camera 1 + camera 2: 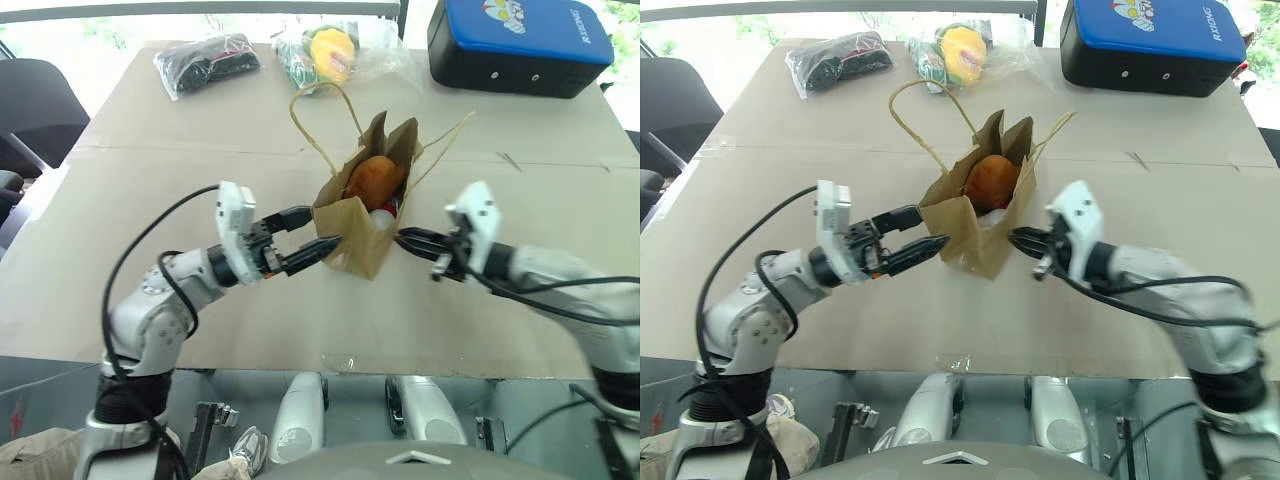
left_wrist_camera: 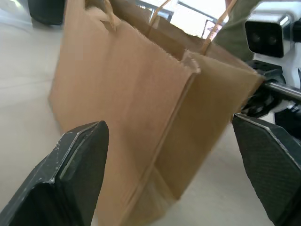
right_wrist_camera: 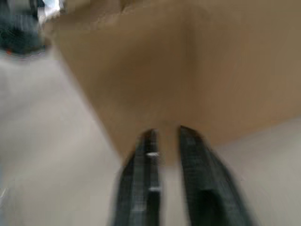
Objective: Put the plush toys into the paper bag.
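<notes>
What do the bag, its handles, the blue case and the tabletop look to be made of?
Bag: matte brown kraft paper, with sharp creases and a torn-looking rim. Handles: twisted paper cord, by the look. Case: seemingly hard plastic or moulded shell, with a glossy blue top and black sides. Tabletop: covered in flat tan cardboard sheets with a visible seam.

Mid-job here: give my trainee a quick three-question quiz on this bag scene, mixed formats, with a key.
1. True or false: the orange bear sits inside the paper bag.
2. Which gripper is open? A) left gripper B) right gripper
3. Fill in: the blue case stands at the table's far ____ corner.

Key: 1 true. 2 A; the right one is shut, holding nothing. 3 right.
</notes>
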`<state>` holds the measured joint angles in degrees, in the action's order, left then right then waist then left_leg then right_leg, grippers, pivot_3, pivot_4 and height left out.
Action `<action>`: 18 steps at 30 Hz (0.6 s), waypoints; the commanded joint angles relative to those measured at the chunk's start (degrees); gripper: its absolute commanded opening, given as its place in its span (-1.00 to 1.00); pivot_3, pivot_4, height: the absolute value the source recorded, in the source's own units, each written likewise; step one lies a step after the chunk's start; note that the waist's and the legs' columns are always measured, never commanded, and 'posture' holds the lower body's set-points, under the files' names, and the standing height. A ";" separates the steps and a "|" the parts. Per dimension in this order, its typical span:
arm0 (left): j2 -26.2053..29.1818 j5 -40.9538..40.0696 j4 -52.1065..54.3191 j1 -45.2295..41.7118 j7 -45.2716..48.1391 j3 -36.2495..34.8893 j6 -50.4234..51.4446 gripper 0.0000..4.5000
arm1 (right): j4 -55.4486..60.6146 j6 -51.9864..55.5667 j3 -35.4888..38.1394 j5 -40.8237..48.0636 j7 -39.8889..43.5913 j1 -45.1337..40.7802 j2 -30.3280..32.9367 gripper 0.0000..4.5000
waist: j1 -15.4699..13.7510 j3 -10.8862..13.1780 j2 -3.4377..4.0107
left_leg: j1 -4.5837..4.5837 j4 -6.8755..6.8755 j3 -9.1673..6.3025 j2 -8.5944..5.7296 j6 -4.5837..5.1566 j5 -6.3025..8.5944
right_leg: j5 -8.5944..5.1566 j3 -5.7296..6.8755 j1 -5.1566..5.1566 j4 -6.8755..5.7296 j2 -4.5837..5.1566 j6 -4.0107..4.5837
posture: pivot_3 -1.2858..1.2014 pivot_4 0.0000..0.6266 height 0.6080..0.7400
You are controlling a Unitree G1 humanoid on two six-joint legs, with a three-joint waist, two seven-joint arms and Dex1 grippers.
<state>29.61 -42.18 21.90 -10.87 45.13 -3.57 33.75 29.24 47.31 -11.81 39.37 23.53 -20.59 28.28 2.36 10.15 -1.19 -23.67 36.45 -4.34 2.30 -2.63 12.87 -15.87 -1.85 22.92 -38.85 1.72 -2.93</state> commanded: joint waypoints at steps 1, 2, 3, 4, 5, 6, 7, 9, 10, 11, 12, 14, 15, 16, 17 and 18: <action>-2.11 4.75 3.05 -1.43 -5.27 2.07 -2.53 1.00 | -3.23 -6.58 -2.12 -5.11 1.05 -2.18 -4.23 -0.97 | -0.37 0.00 0.00 | -0.02 0.01 0.00 -0.01 0.00 0.00 | 0.00 0.01 0.00 0.01 0.02 0.00 | 0.03 -0.52 1.00; -3.19 6.09 2.79 -1.89 -7.10 2.49 -3.06 1.00 | -4.39 -7.49 -2.53 -5.86 1.41 -2.61 -5.63 -0.97 | -0.47 0.00 0.00 | -0.04 0.03 0.01 -0.03 0.00 0.00 | 0.00 0.02 0.00 0.02 0.05 -0.01 | 0.03 -0.52 1.00; -4.36 7.65 2.20 -2.40 -9.20 2.83 -3.58 1.00 | -5.70 -8.51 -3.13 -6.78 1.87 -2.99 -6.90 -0.97 | -0.55 0.00 -0.01 | -0.05 0.04 0.01 -0.03 0.00 0.00 | 0.01 0.02 0.00 0.03 0.06 -0.01 | 0.03 -0.52 1.00; -5.17 9.32 1.62 -2.84 -10.88 3.27 -4.01 1.00 | -6.97 -9.53 -3.74 -7.78 2.31 -3.32 -8.01 -0.97 | -0.63 -0.01 -0.01 | -0.05 0.04 0.01 -0.04 0.00 0.00 | 0.01 0.02 -0.01 0.03 0.07 -0.01 | 0.03 -0.52 1.00; -5.74 10.99 1.12 -3.14 -11.93 3.83 -4.51 1.00 | -8.17 -10.41 -4.17 -8.75 2.60 -3.56 -9.08 -0.97 | -0.66 -0.01 -0.01 | -0.04 0.04 0.01 -0.04 0.00 0.00 | 0.01 0.03 -0.01 0.03 0.07 -0.01 | 0.03 -0.52 1.00; -6.14 12.57 0.63 -3.36 -12.77 4.38 -4.96 1.00 | -9.03 -10.96 -4.31 -9.40 2.77 -3.62 -10.06 -0.97 | -0.63 -0.01 -0.01 | -0.03 0.04 -0.01 -0.04 0.00 0.00 | 0.01 0.05 -0.01 0.02 0.06 -0.01 | 0.03 -0.52 1.00; -7.07 13.49 -0.01 -3.68 -14.26 4.43 -5.03 1.00 | -9.47 -11.42 -4.43 -9.91 3.09 -3.47 -10.66 -0.97 | -0.57 -0.01 -0.01 | -0.02 0.04 -0.01 -0.04 0.00 0.00 | 0.01 0.05 -0.01 0.01 0.06 -0.01 | 0.03 -0.52 1.00; -9.62 14.46 -1.59 -4.60 -17.68 3.85 -4.97 0.89 | -9.25 -12.49 -4.43 -11.05 3.90 -2.29 -10.82 -0.99 | -0.61 -0.01 -0.01 | -0.02 0.03 0.00 -0.04 0.00 0.00 | 0.01 0.05 -0.01 0.01 0.06 0.00 | 0.03 -0.52 1.00; -10.53 14.82 -2.25 -4.93 -18.25 3.96 -5.08 0.76 | -8.49 -12.98 -4.31 -11.61 4.50 -1.34 -10.19 -1.00 | -0.65 -0.01 -0.02 | -0.04 0.03 -0.01 -0.04 0.00 0.00 | 0.01 0.06 -0.01 0.02 0.06 -0.01 | 0.03 -0.52 1.00; -11.04 15.27 -2.81 -5.16 -18.25 4.33 -5.35 0.62 | -7.40 -13.23 -4.04 -11.89 5.13 -0.36 -9.42 -1.00 | -0.74 -0.01 -0.02 | -0.04 0.04 -0.02 -0.04 0.00 0.00 | 0.01 0.07 -0.01 0.01 0.07 -0.01 | 0.03 -0.52 1.00; -11.47 15.50 -3.34 -5.32 -17.97 4.60 -5.76 0.41 | -6.08 -13.18 -3.36 -11.87 5.49 0.55 -8.63 -1.00 | -0.75 -0.01 -0.02 | -0.04 0.04 -0.02 -0.05 0.00 0.00 | 0.01 0.08 -0.02 0.01 0.07 -0.01 | 0.03 -0.52 1.00; -12.08 15.32 -4.90 -5.92 -17.27 4.11 -6.47 -0.02 | -2.27 -14.16 0.37 -10.43 6.35 2.89 -6.79 -0.89 | -0.83 -0.01 -0.01 | -0.04 0.04 -0.02 -0.05 0.00 0.00 | 0.01 0.08 -0.02 0.01 0.08 -0.01 | 0.03 -0.52 1.00; -11.32 15.31 -5.75 -6.26 -15.45 3.94 -7.23 -0.21 | 0.22 -13.75 2.42 -8.61 7.39 4.41 -5.37 -0.76 | -0.92 -0.01 -0.01 | -0.05 0.04 -0.02 -0.05 0.00 0.00 | 0.01 0.08 -0.01 0.01 0.08 -0.01 | 0.03 -0.52 1.00; -10.16 15.35 -6.86 -6.69 -13.32 3.51 -8.29 -0.44 | 2.41 -13.47 4.31 -7.32 8.23 5.94 -3.94 -0.64 | -1.03 -0.01 -0.01 | -0.05 0.04 -0.03 -0.05 0.00 0.00 | 0.01 0.09 -0.01 0.01 0.08 -0.01 | 0.03 -0.52 1.00; -8.55 14.74 -8.34 -7.42 -9.89 2.74 -9.59 -0.61 | 4.40 -13.90 6.28 -7.15 8.94 7.69 -2.10 -0.46 | -1.09 0.00 0.00 | -0.04 0.04 -0.02 -0.05 0.00 0.00 | 0.01 0.09 -0.02 0.01 0.08 -0.01 | 0.03 -0.52 1.00; -6.79 13.46 -9.96 -8.38 -5.50 1.84 -10.84 -0.85 | 6.22 -14.37 7.98 -7.27 9.93 9.46 -0.01 -0.22 | -1.13 -0.01 -0.01 | -0.04 0.04 -0.02 -0.06 0.00 0.00 | 0.01 0.09 -0.02 -0.01 0.08 -0.01 | 0.03 -0.52 1.00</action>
<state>20.99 -27.23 12.34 -17.58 34.06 0.42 26.07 30.62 34.53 -7.35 30.73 31.64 -12.20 26.71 1.23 10.14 -1.20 -23.68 36.49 -4.38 2.25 -2.63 12.88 -15.87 -1.75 22.90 -38.85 1.76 -2.93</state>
